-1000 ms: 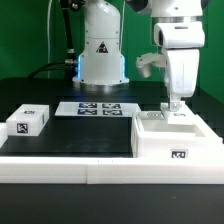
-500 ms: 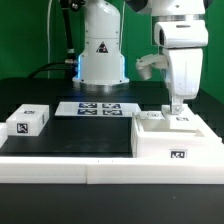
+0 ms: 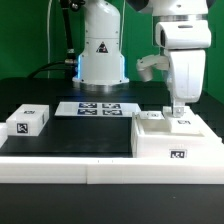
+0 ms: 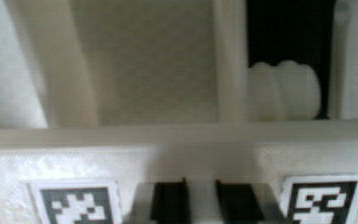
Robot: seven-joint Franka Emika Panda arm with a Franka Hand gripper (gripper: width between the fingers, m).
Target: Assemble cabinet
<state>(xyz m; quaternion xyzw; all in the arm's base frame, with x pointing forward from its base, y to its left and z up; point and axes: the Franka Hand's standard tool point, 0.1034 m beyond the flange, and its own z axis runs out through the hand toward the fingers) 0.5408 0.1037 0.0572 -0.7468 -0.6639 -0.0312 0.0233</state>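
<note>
1. Near the front runs a smooth white rail, long and flat
2. Behind it lies a flat black mat [image 3: 80, 135]
3. The cabinet [image 3: 175, 145] sits on the exterior view's right side of the mat, near the front. It is a big square box of plain white plastic, with black-and-white square tags on its front and top
4. A small white block [image 3: 28, 121] with a few tags lies well apart, on the exterior view's left
5. The gripper [image 3: 176, 108] points straight down, its tips at the cabinet's top
6. In the blurry wrist view its two dark fingers [image 4: 167, 205] stand close together. They most likely pinch something thin
7. Farther back lies the thin marker board [image 3: 98, 108]
8. Last comes the arm's rounded white base [image 3: 100, 50]
</note>
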